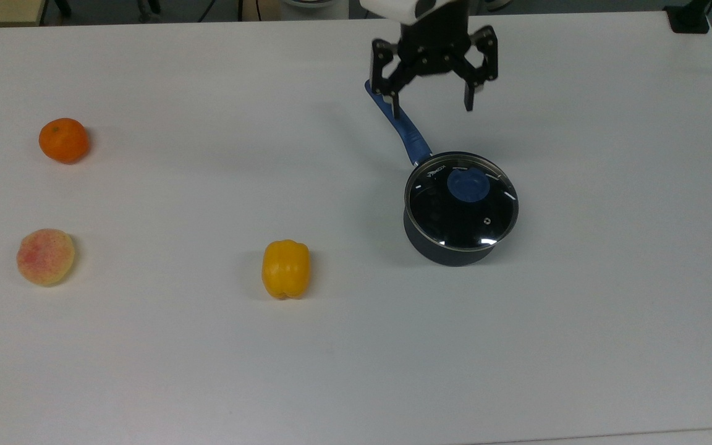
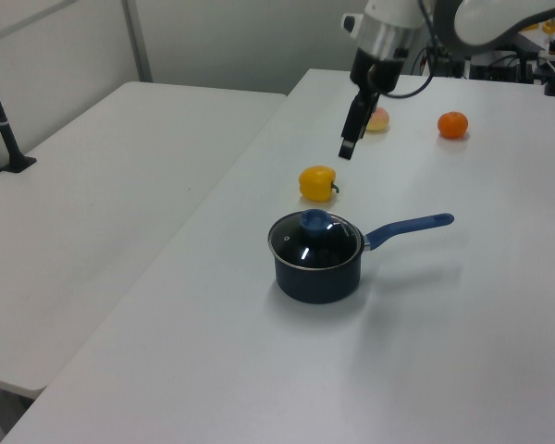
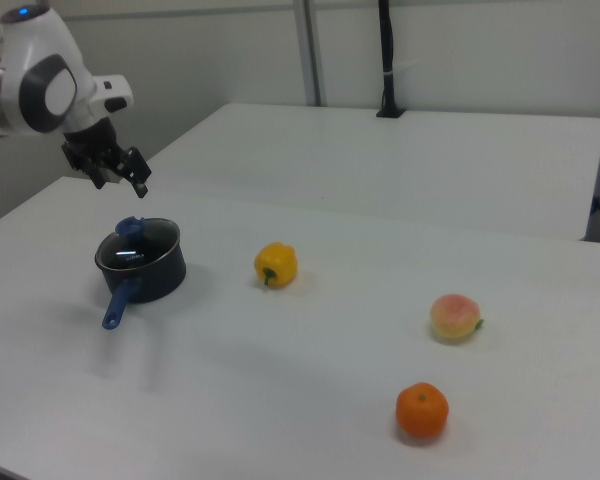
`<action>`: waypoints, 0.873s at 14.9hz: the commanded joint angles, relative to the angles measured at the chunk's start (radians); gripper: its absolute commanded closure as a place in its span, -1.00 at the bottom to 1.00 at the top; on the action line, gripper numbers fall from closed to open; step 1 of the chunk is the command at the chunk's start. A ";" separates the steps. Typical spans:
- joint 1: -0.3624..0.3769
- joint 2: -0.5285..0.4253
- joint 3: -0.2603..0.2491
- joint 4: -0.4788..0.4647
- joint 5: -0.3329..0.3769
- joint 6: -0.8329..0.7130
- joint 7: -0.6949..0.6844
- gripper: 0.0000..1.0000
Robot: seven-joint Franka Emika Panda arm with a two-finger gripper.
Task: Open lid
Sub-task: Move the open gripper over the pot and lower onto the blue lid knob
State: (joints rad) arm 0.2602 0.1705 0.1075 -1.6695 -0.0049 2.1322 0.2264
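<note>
A white table (image 1: 146,371) stands beside a second white table in a grey-walled room. The gripper (image 1: 431,106) hangs above it, fingers spread wide, holding nothing. Just below it in the top view, the lid (image 1: 461,202) sits on its saucepan (image 1: 449,254).

The glass lid (image 1: 461,202) carries a small white brand mark near its rim, probably lettering, too small to read.
</note>
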 commanded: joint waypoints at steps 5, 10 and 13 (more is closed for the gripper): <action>0.048 0.150 0.038 0.022 -0.142 0.179 0.126 -1.00; 0.059 0.221 0.064 0.024 -0.285 0.242 0.269 -1.00; 0.059 0.244 0.075 0.022 -0.348 0.279 0.342 -1.00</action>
State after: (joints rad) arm 0.3168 0.3896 0.1717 -1.6613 -0.2944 2.3809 0.4946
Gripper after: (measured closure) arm 0.000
